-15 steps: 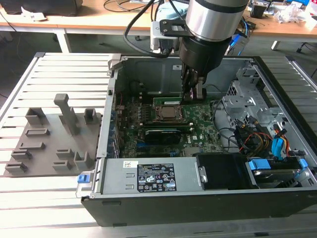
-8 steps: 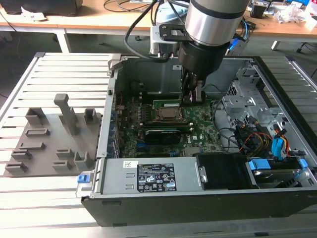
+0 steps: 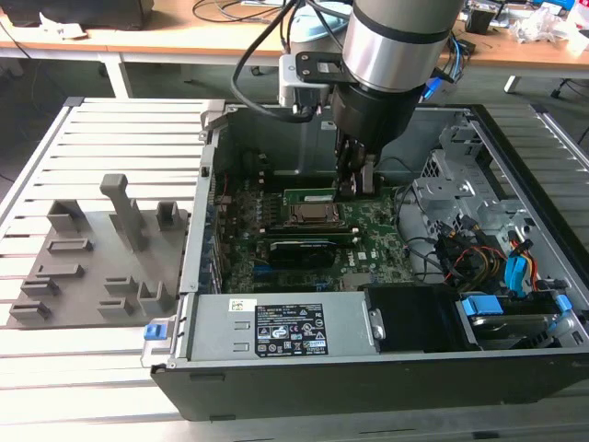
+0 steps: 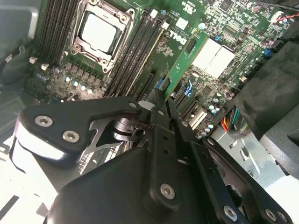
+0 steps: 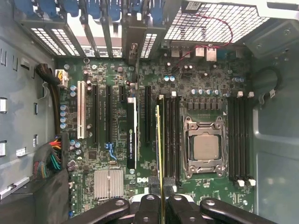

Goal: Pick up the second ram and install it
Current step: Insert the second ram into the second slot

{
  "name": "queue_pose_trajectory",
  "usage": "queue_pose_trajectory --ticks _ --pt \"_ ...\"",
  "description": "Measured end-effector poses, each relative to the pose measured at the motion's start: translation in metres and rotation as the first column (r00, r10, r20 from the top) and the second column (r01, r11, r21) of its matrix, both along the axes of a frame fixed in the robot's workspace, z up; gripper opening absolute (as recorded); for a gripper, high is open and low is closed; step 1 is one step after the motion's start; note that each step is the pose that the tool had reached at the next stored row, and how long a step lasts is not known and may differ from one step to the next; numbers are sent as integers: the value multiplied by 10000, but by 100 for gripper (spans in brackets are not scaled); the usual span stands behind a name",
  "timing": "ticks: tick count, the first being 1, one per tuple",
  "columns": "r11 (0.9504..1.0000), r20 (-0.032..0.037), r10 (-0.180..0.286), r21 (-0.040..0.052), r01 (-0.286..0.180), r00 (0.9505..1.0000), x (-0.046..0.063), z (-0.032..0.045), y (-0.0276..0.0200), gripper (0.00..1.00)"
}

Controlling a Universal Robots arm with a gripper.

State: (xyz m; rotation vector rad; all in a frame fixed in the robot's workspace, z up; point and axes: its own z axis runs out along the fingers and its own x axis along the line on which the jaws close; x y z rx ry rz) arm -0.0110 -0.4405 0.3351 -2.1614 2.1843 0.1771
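**Gripper clamped on the second ram, over the slots beside the socket**

The gripper (image 3: 354, 184) is down inside the open computer case (image 3: 197, 258), its fingers (image 5: 150, 205) closed on the middle of the second ram (image 3: 308, 195). The stick runs out from the fingers along the length of the board.

The case lies on its side on a slatted table (image 3: 120, 138). A grey fixture plate (image 3: 92, 267) with upright holders sits well apart, on the exterior view's left. The motherboard (image 5: 121, 84) covers the case floor. On it, the CPU socket (image 5: 205, 147) has a bank of black memory slots (image 5: 173, 140) on each side.

In the first wrist view the ram (image 5: 159, 149) shows edge-on as a thin line. It runs parallel to the bank of slots and at its outer edge, on the side away from the socket. In the second wrist view its green face (image 4: 184, 63) stretches away from the fingertips (image 4: 159, 105) towards the far end of the slots.

The pick-up looks done, and the step in hand is the install. I cannot tell whether the lower edge is already in a slot or hangs just above one. The insertion calls for the stick to stay upright and square along one slot, with even pressure along its length so that both white end clips catch.
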Motion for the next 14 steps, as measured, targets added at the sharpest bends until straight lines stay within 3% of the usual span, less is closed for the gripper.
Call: queue_pose_trajectory --ticks 14 --pt "10000 0 0 -1 0 10000 -1 -133 0 14"
